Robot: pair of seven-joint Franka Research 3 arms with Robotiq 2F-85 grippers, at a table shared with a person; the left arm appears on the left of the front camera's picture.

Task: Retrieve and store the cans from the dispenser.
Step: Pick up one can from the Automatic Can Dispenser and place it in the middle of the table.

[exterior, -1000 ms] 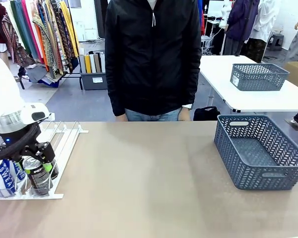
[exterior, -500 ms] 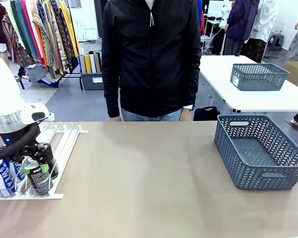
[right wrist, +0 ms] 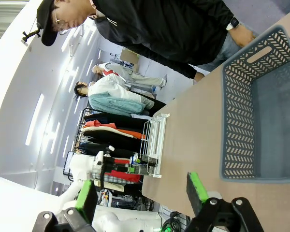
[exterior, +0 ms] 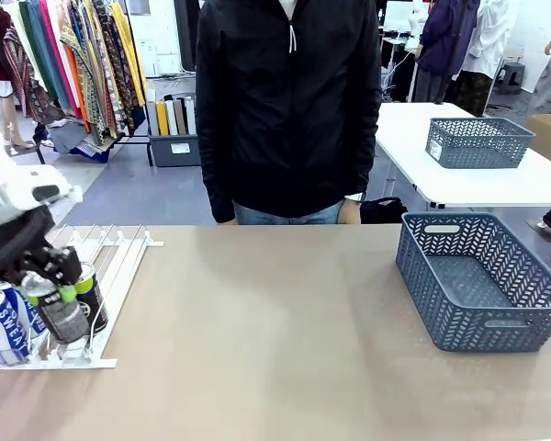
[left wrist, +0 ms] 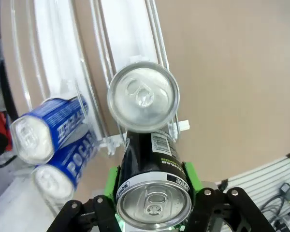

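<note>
Clamping a black can (left wrist: 152,154) between its green pads, the left gripper (left wrist: 153,180) holds it tilted over the dispenser's (exterior: 119,257) lower end (a second can (left wrist: 143,96) and blue cans (left wrist: 53,128) sit in its lanes). The right gripper (right wrist: 141,191) stands apart, empty.

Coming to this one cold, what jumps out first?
The left gripper, shut on a black can at the near end of the white dispenser on the left of the table, with blue-and-white cans in the lanes beside it. Then the grey basket on the right, and a person in a black jacket at the far edge.
</note>
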